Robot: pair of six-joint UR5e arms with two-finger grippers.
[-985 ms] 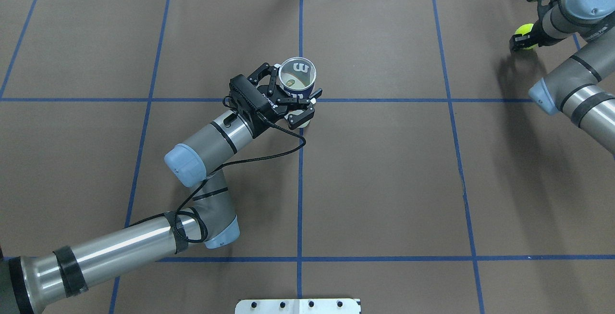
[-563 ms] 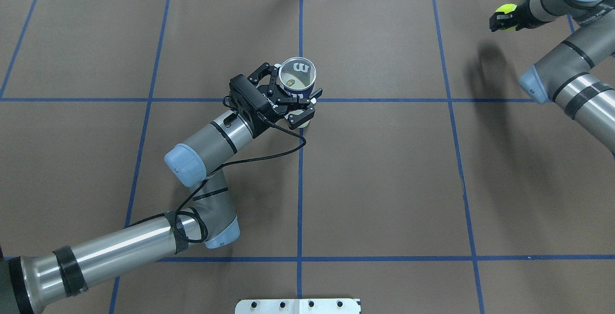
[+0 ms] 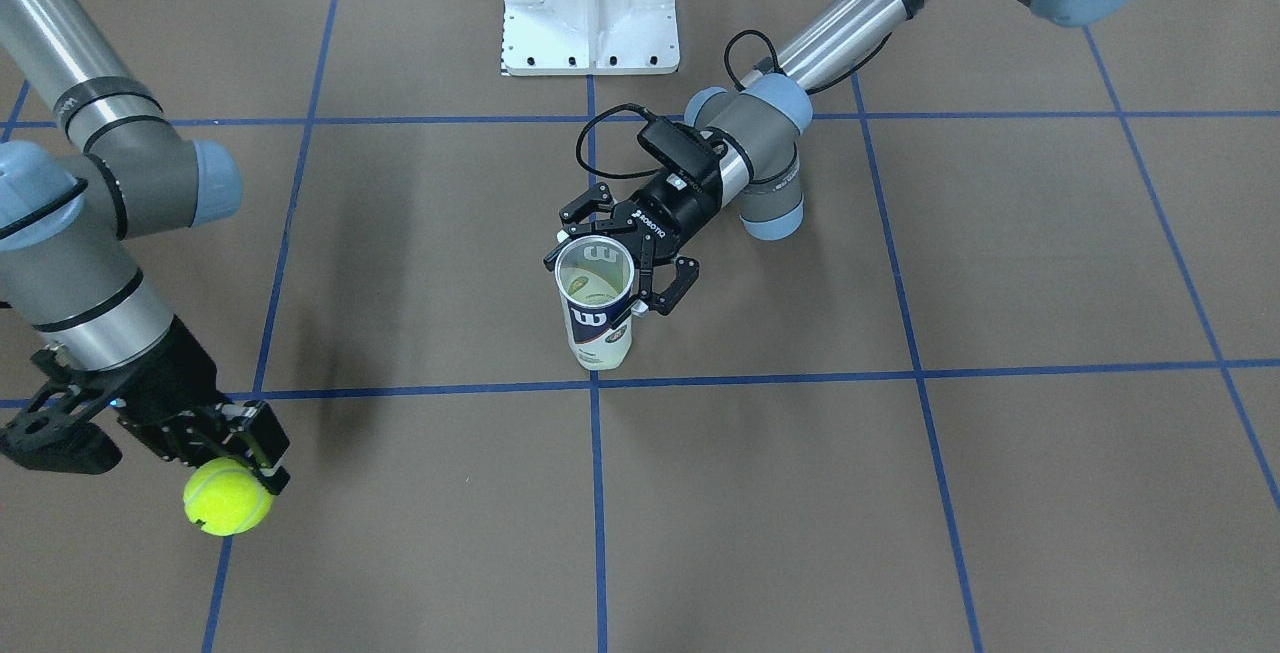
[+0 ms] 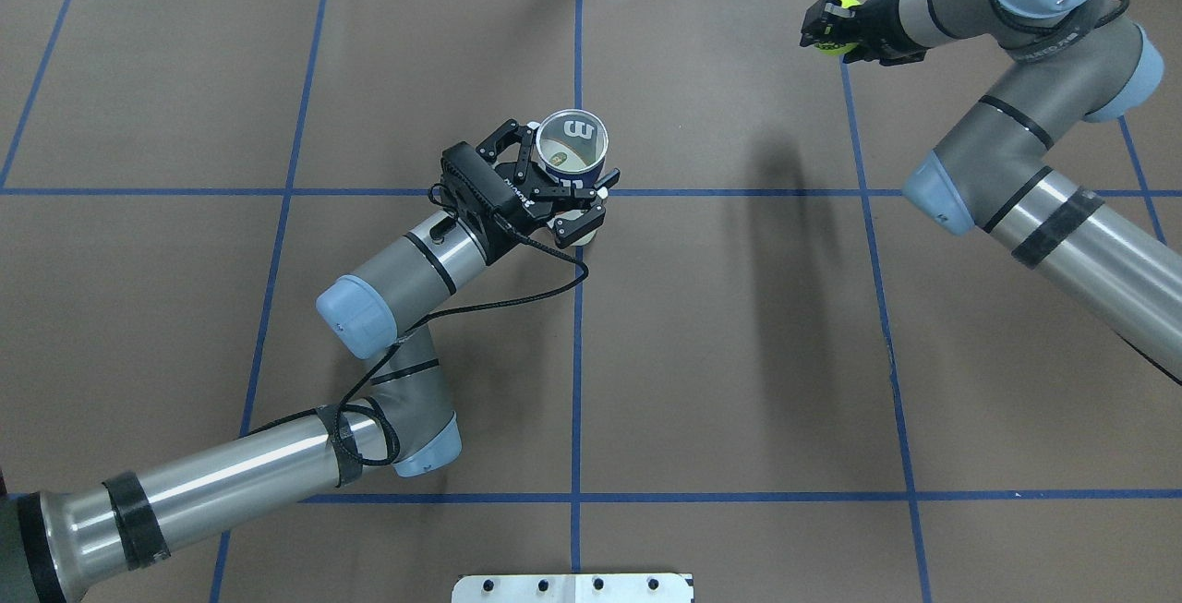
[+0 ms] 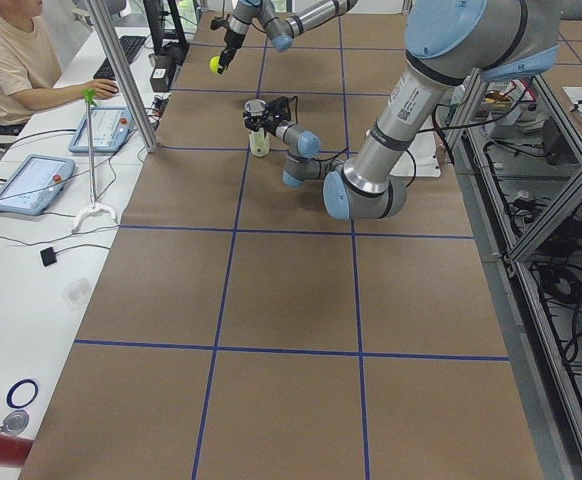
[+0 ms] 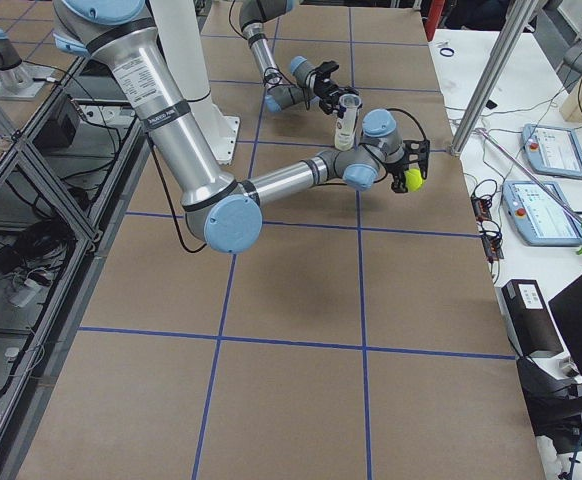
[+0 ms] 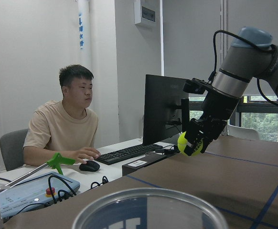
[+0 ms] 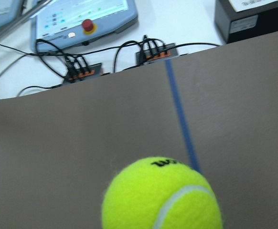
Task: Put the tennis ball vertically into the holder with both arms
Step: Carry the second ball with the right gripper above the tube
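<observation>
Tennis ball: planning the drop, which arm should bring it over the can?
Right. Its tool already grips the tennis ball; the left tool is steadying the upright holder.

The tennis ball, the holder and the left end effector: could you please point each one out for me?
tennis ball (image 3: 228, 497), front-facing view, middle of its yellow felt.
holder (image 3: 600, 326), front-facing view, on its navy label.
left end effector (image 4: 565, 186), overhead view, midway between its fingertips, at the holder.

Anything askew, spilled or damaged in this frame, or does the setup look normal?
Nothing stands out. The holder stands upright on the table with the left gripper open around its upper part, mouth open. The right gripper holds the tennis ball off to the side, above the table. Nothing is tipped or spilled.
</observation>
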